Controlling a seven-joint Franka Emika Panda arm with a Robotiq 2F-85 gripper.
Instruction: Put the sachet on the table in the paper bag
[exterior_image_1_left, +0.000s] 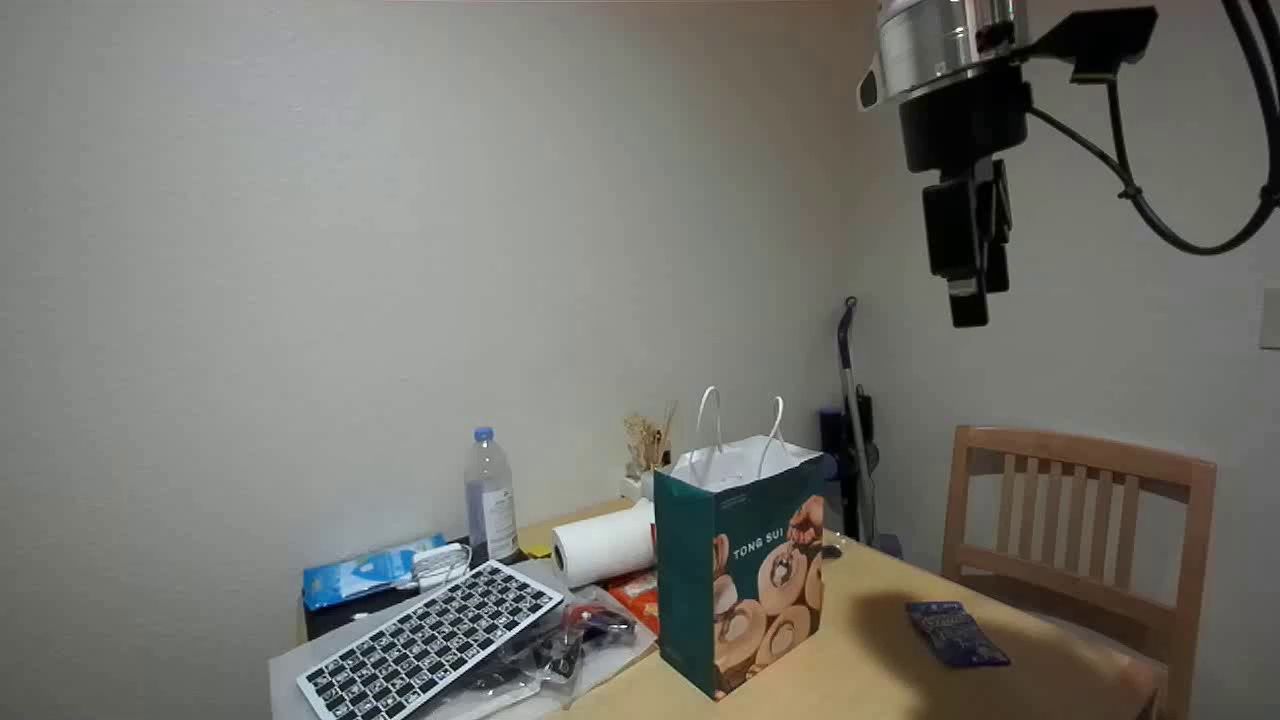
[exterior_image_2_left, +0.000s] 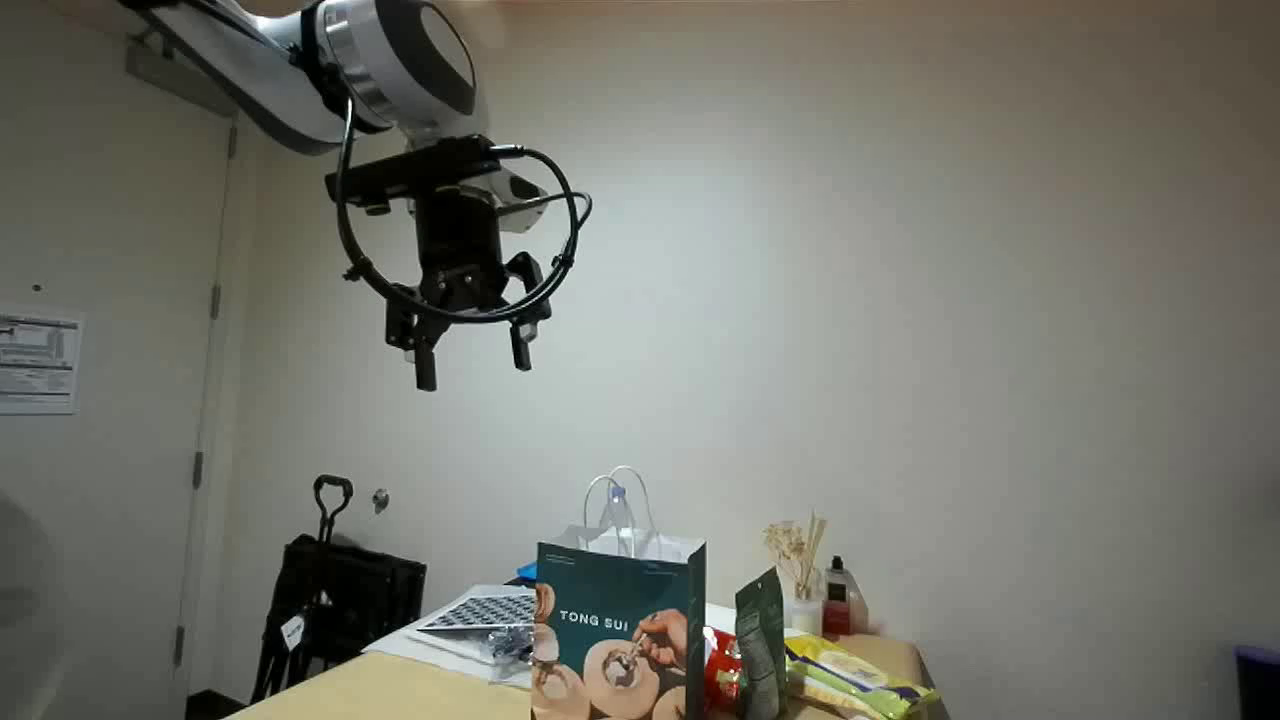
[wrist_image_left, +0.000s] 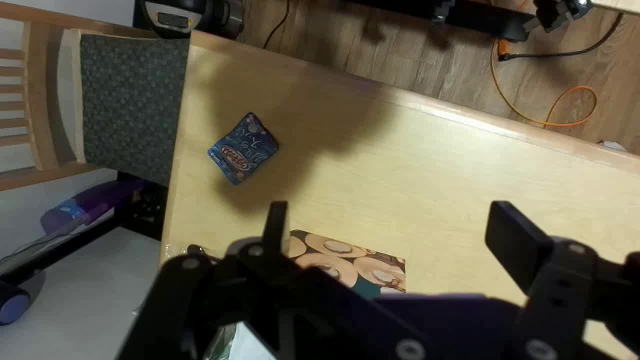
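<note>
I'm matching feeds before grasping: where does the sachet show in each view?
In an exterior view: the sachet at lower right, on the table.
In an exterior view: not in sight; the paper bag is at bottom centre.
In the wrist view: the sachet left of centre, just above the middle.
Shared landmark: the paper bag, in all three.

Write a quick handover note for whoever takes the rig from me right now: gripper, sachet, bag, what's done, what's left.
Gripper: open, holding nothing, raised well above the table.
Sachet: lying on the table, apart from the bag.
Paper bag: standing upright on the table, top open.
Done: nothing of the transfer; the packet is not yet grasped.
Left: pick the packet up, carry it over the bag's opening, release it inside.
</note>
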